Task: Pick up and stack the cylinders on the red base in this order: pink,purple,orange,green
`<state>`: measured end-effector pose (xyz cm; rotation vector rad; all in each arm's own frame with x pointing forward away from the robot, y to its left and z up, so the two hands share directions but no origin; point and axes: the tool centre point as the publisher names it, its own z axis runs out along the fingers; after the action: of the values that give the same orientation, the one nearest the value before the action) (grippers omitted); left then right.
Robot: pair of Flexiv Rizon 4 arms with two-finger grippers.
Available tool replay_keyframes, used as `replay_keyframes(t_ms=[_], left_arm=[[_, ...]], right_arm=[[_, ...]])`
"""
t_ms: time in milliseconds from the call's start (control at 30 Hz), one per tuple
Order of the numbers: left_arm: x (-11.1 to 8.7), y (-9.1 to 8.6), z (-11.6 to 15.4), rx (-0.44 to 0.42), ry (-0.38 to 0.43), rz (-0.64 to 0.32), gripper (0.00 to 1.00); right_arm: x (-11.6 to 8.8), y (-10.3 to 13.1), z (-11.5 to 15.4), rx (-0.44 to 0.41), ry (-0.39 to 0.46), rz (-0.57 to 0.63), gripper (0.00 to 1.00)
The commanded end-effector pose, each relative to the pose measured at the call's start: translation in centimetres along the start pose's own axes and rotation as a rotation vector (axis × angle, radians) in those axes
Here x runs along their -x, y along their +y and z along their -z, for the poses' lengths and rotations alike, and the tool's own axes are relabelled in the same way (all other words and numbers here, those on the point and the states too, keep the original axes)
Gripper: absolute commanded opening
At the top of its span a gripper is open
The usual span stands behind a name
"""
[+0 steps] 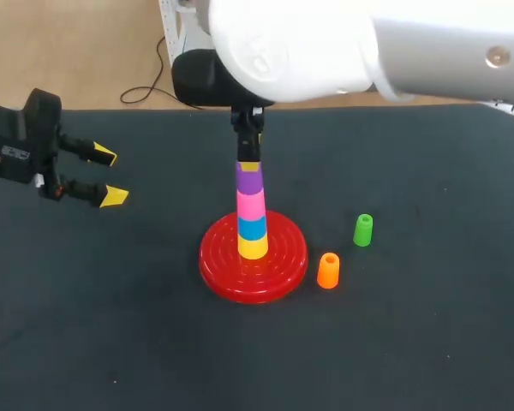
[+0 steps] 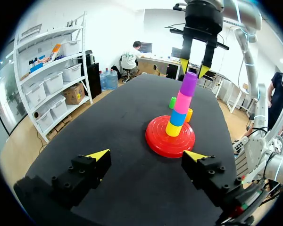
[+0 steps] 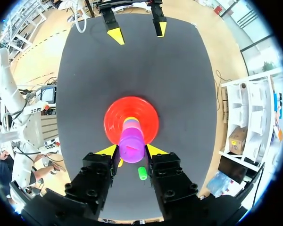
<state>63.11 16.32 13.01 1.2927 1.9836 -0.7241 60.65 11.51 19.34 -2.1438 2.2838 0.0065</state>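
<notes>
The purple cylinder (image 1: 249, 180) sits between the right claw's (image 3: 131, 150) tips, which seem to pinch it, atop the pink cylinder (image 1: 250, 205) on the red base (image 1: 214, 265). The stack leans slightly. The left claw (image 1: 108, 176) hangs spread, well apart.

Tabletop (image 1: 428, 342) dark charcoal, plain. Base (image 1: 278, 270) glossy red with concentric ring ridges. Stack on it, from the base up: yellow cylinder (image 1: 253, 247), blue cylinder (image 1: 252, 228), pink cylinder (image 1: 251, 205), purple cylinder (image 1: 249, 181). Right of the base: orange cylinder (image 1: 328, 271), bright green cylinder (image 1: 363, 230). Left gripper (image 1: 108, 175) black, yellow tips. Right gripper (image 1: 249, 163) black, its arm (image 1: 428, 51) white.
</notes>
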Motion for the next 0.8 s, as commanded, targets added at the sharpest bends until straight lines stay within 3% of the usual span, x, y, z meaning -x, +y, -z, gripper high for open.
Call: replay_keyframes(t_ms=[33, 800], left_arm=[[-0.1, 0.0, 0.0, 0.001, -0.005, -0.002, 1.0], [-0.1, 0.0, 0.0, 0.001, -0.005, -0.002, 1.0]], right_arm=[[0.0, 0.0, -0.2, -0.009, 0.002, 0.0, 0.0], [-0.3, 0.8, -1.9, -0.016, 0.022, -0.004, 0.0]])
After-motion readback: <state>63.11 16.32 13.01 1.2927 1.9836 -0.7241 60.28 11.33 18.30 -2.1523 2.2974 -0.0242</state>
